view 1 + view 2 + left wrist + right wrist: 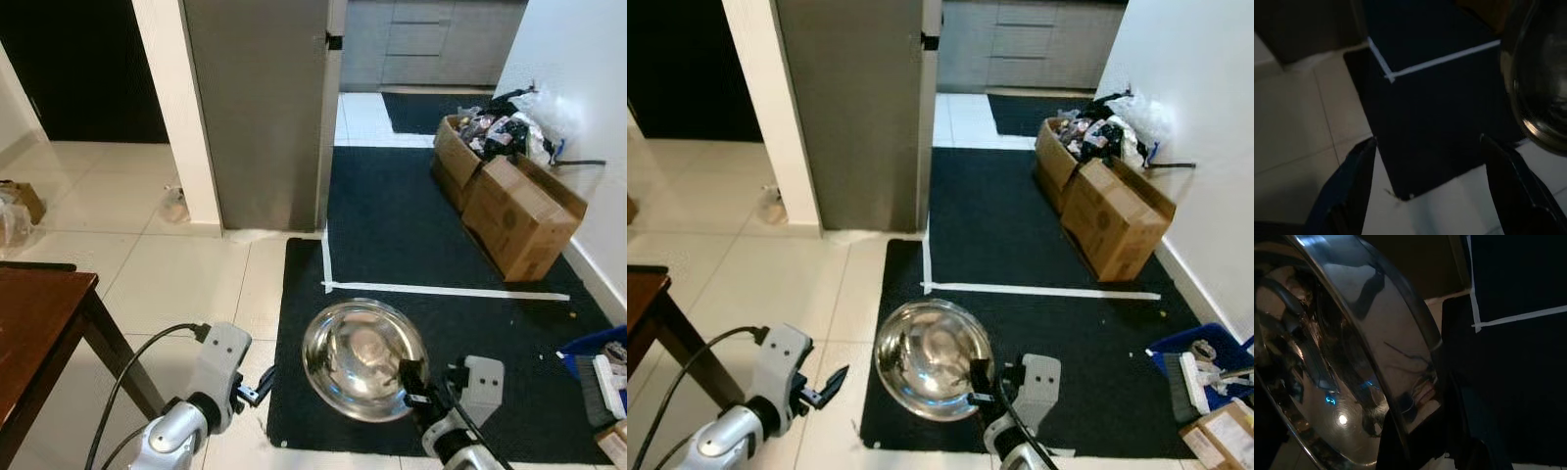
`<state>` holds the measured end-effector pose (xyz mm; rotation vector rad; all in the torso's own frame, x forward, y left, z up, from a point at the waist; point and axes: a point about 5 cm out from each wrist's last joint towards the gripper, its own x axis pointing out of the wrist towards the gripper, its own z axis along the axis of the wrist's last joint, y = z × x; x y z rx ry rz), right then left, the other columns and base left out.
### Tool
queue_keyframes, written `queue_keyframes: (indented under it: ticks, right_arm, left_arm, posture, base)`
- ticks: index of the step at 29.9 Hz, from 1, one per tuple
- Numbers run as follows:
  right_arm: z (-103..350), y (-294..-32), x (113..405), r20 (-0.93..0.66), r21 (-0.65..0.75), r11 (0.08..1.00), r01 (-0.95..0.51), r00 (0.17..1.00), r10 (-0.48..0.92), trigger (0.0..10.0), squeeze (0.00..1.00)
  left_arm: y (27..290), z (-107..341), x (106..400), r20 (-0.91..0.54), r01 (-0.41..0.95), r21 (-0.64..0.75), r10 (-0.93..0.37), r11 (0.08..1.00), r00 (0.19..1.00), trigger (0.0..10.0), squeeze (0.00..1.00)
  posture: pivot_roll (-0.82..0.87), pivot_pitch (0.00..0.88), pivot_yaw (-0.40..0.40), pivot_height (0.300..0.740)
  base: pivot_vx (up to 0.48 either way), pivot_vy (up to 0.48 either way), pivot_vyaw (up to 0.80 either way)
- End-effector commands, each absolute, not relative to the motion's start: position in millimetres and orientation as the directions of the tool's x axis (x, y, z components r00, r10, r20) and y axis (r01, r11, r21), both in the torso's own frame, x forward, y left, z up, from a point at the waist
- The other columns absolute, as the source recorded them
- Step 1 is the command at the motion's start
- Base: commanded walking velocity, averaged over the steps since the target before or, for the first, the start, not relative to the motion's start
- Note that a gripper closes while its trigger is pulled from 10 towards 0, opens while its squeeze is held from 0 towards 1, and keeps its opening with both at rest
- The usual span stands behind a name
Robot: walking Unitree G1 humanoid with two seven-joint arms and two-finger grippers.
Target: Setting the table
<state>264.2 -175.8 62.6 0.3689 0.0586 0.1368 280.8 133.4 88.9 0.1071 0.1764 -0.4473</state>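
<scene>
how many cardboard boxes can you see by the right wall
2. An open brown cardboard box stuffed with clutter sits farther back; a closed brown cardboard box stands just in front of it, touching it. A third carton corner shows at the near right edge; more may be hidden.

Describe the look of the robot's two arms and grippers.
Both arms are silver with light grey wrist housings. The left gripper has two long black fingers, and a black cable loops back from its wrist. The right gripper is black too, with dark cabling along its forearm.
</scene>
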Motion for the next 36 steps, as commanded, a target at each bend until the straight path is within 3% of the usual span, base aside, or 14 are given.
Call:
queue_keyframes:
  ticks: [1, 11, 23, 27, 30, 36]
  right_arm:
    - [60, -178, 260, -0.037, 0.389, 0.915, -0.110, 0.990, 0.135, 10.0, 0.00]
    - [58, -176, 259, -0.053, 0.374, 0.920, -0.117, 0.988, 0.148, 10.0, 0.00]
    - [76, -178, 265, 0.031, 0.412, 0.902, -0.130, 0.991, 0.129, 10.0, 0.00]
    - [119, -163, 275, 0.190, 0.420, 0.868, -0.265, 0.961, 0.202, 10.0, 0.00]
    - [126, -160, 277, 0.215, 0.412, 0.864, -0.289, 0.953, 0.215, 10.0, 0.00]
    - [161, -128, 276, 0.317, 0.225, 0.849, -0.478, 0.860, 0.401, 10.0, 0.00]
  left_arm:
    - [134, 83, 276, -0.222, 0.428, 0.036, -0.410, 0.903, 0.885, 10.0, 0.00]
    - [135, 82, 275, -0.253, 0.428, 0.035, -0.406, 0.903, 0.878, 10.0, 0.00]
    - [144, 83, 281, -0.235, 0.353, 0.081, -0.327, 0.932, 0.915, 10.0, 0.00]
    - [149, 88, 285, -0.210, 0.327, 0.103, -0.301, 0.939, 0.930, 10.0, 0.00]
    - [150, 89, 286, -0.202, 0.322, 0.109, -0.297, 0.940, 0.933, 10.0, 0.00]
    - [161, 109, 296, -0.090, 0.178, 0.130, -0.167, 0.975, 0.982, 10.0, 0.00]
  posture:
    - [0.01, 0.075, 0.082, 0.740]
    - [0.01, 0.078, 0.081, 0.740]
    - [0.02, 0.078, 0.081, 0.740]
    - [0.01, 0.079, 0.084, 0.740]
    - [0.01, 0.079, 0.084, 0.740]
    - [0.02, 0.075, 0.079, 0.740]
  base:
    - [0.000, 0.000, 0.00]
    - [0.000, 0.000, 0.00]
    - [0.000, 0.000, 0.72]
    - [0.000, 0.000, 0.78]
    - [0.000, 0.000, 0.78]
    - [0.000, 0.000, 0.77]
